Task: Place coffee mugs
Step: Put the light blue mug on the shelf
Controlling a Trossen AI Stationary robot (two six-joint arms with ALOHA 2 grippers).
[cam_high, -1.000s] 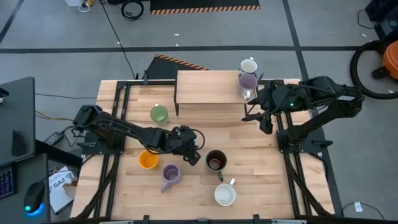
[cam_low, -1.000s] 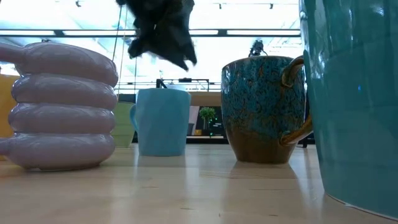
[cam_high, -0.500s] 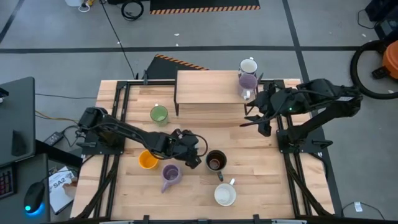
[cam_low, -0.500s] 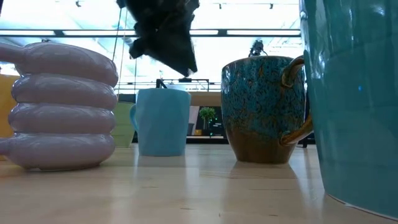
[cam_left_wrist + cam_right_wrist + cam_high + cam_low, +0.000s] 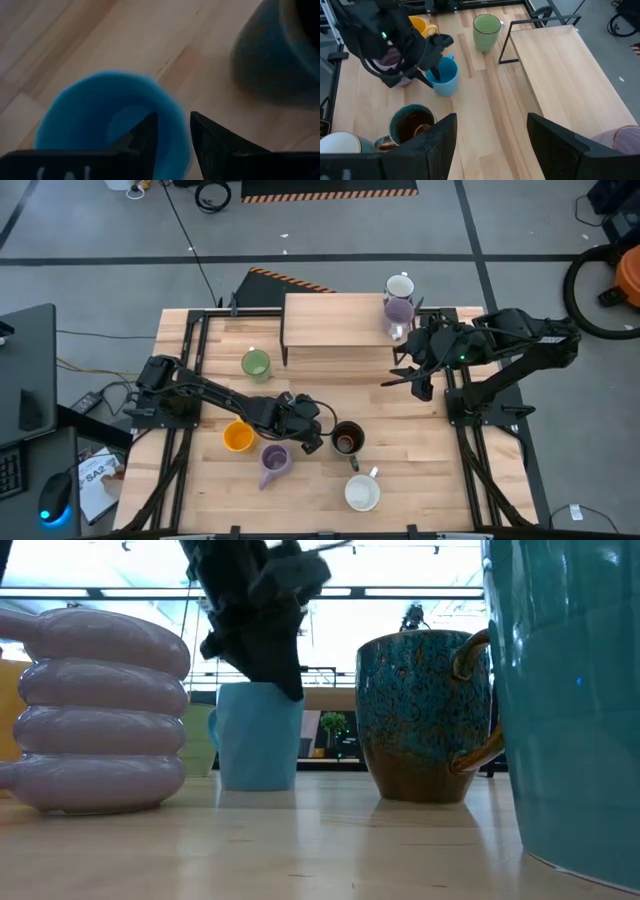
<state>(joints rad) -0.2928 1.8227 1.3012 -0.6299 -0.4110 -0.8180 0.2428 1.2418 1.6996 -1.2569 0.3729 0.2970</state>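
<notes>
Since the earlier frame the left claw (image 5: 436,70) has dropped onto the blue mug (image 5: 444,76), one finger inside and one outside its rim, near the surface (image 5: 420,450) centre. The right claw (image 5: 405,372) hovers spread at two o'clock, empty.

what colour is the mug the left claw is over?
Blue. The mug under the left claw shows best in the right wrist view.
</notes>
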